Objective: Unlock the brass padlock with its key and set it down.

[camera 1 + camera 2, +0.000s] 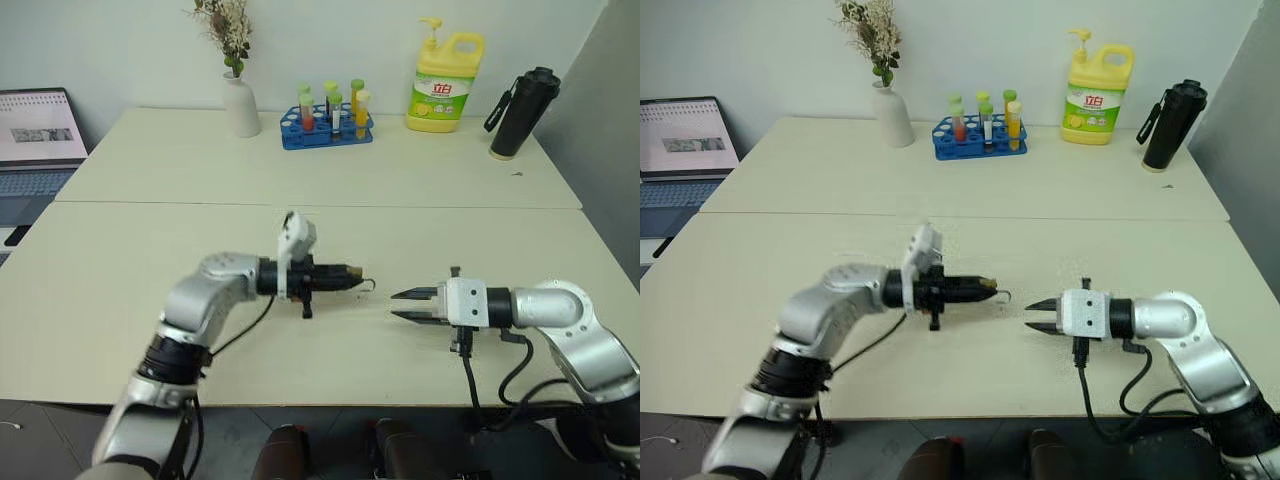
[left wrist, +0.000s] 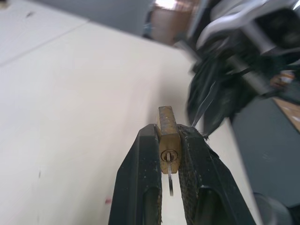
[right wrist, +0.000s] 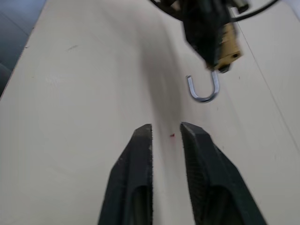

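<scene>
Left gripper (image 1: 345,273) is clamped on the padlock (image 2: 168,134), fingers (image 2: 140,178) squeezing the brass body from both sides, keyhole end facing back toward the wrist with the key (image 2: 169,177) in it, probably so the key stays reachable. Padlock is held just above the table (image 1: 150,300), near the middle of the front edge, pointing across at the other arm. The shackle (image 3: 203,89) sticks out past the fingertips; in the right wrist view one leg looks free of the body, so I'd judge the lock is open, though that's not certain. Right gripper (image 1: 412,305) sits near, facing the padlock, not touching it, fingers (image 3: 136,159) apart with nothing between them. My read: unlocking looks done, setting down is what's left. Farther back on the table, well apart: a vase (image 1: 240,105), a tube rack (image 1: 325,130), a yellow soap bottle (image 1: 445,85), a black flask (image 1: 522,112). A laptop (image 1: 35,140) at far left.
</scene>
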Action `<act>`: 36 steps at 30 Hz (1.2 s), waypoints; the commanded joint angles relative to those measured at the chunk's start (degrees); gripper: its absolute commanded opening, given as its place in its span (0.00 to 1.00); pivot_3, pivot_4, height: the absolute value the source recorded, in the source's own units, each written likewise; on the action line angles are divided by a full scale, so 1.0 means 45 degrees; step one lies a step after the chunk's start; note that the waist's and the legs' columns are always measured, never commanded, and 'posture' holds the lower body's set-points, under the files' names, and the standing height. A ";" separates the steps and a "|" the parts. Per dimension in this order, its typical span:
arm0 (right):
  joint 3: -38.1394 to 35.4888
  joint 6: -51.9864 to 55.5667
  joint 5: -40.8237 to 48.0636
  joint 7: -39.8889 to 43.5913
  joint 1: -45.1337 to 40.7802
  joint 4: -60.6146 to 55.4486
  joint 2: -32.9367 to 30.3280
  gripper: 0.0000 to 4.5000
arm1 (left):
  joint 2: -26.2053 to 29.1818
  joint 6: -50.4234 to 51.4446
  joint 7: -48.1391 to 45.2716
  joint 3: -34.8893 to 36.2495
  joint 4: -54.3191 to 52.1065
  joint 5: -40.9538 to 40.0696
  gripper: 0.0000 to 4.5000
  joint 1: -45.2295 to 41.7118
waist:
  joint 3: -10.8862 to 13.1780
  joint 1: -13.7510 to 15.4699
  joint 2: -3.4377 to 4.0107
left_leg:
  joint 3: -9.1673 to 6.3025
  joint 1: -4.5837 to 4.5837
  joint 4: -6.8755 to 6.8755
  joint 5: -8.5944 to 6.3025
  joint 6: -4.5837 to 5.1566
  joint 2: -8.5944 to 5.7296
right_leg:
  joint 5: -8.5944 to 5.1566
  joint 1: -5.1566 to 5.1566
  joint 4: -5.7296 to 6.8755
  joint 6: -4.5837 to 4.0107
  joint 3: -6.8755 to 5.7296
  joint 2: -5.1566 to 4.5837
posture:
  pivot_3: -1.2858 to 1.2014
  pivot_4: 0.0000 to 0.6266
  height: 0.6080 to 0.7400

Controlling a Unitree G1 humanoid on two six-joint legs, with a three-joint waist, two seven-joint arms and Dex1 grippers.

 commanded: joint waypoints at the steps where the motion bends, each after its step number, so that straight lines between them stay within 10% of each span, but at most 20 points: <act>1: -0.0479 0.0226 -0.0705 -0.1119 0.0393 -0.0642 0.0036 0.53 | -0.0400 -0.1050 0.0502 -0.0224 0.0180 0.0673 0.04 0.0217 | 0.0000 -0.0001 -0.0001 | 0.0001 0.0004 0.0002 0.0000 0.0000 -0.0001 | 0.0000 0.0001 0.0004 0.0000 0.0001 0.0000 | 0.52 0.24 1.00; 7: -0.0040 0.0793 -0.1662 -0.1829 0.0137 -0.0795 0.0194 0.99 | -0.1011 -0.1787 0.0722 -0.0344 0.1744 0.1305 0.04 -0.0167 | 0.0000 -0.0010 0.0000 | 0.0002 0.0018 0.0002 0.0002 0.0001 -0.0001 | -0.0032 0.0004 0.0010 0.0055 -0.0005 0.0021 | 0.52 0.24 1.00; 21: 0.0257 0.1369 -0.1709 -0.1427 -0.0061 -0.0985 0.0054 1.00 | -0.1593 -0.2128 0.0950 -0.0208 0.3520 0.2067 0.04 -0.1256 | 0.0000 -0.0010 0.0000 | 0.0009 0.0010 0.0001 0.0001 0.0002 -0.0009 | -0.0007 0.0004 0.0002 0.0013 -0.0017 0.0018 | 0.52 0.24 1.00; 30: 0.0102 0.1708 -0.1532 -0.1268 0.0250 -0.1145 -0.0211 1.00 | -0.1106 -0.2589 0.0694 0.0227 0.3609 0.2130 0.72 -0.1572 | 0.0000 -0.0023 0.0000 | 0.0003 0.0010 0.0000 0.0001 0.0002 -0.0004 | -0.0005 0.0003 0.0003 0.0010 -0.0017 0.0018 | 0.52 0.24 1.00; 36: -0.0071 0.2296 -0.1248 -0.1233 0.0320 -0.1321 -0.0205 1.00 | -0.0329 -0.3146 0.0140 0.0511 0.2419 0.1957 0.72 -0.1344 | 0.0001 -0.0022 -0.0001 | 0.0007 0.0009 0.0001 0.0001 0.0002 -0.0006 | -0.0007 0.0004 0.0003 0.0013 -0.0018 0.0017 | 0.52 0.24 1.00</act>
